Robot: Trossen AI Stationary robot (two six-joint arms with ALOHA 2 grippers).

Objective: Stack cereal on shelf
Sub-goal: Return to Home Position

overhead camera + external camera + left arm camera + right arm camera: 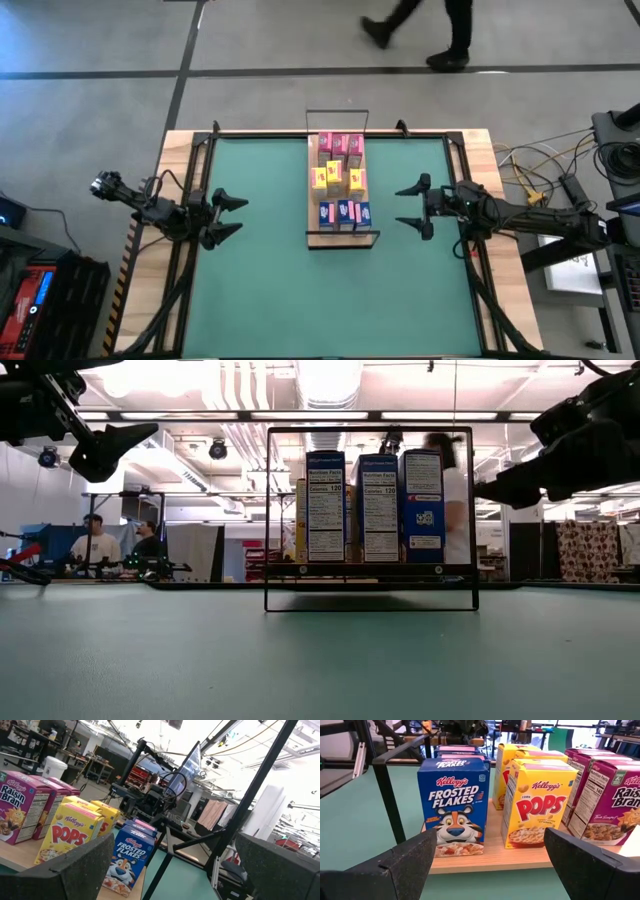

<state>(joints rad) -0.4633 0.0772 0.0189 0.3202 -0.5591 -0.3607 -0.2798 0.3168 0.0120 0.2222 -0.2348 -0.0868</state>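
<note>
High view: left end effector (241,215) and right end effector (399,206), both open and empty, flank the near-to-far shelf (343,239) of cereal boxes (340,180).

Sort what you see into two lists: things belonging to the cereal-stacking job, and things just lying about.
Job: cereal boxes, shelf, left tool, right tool, open, either side of it.
Lying about: cables right of the table, person beyond it.

Cereal boxes (340,181) stand upright in 3 colour rows on the shelf (341,238).
</note>
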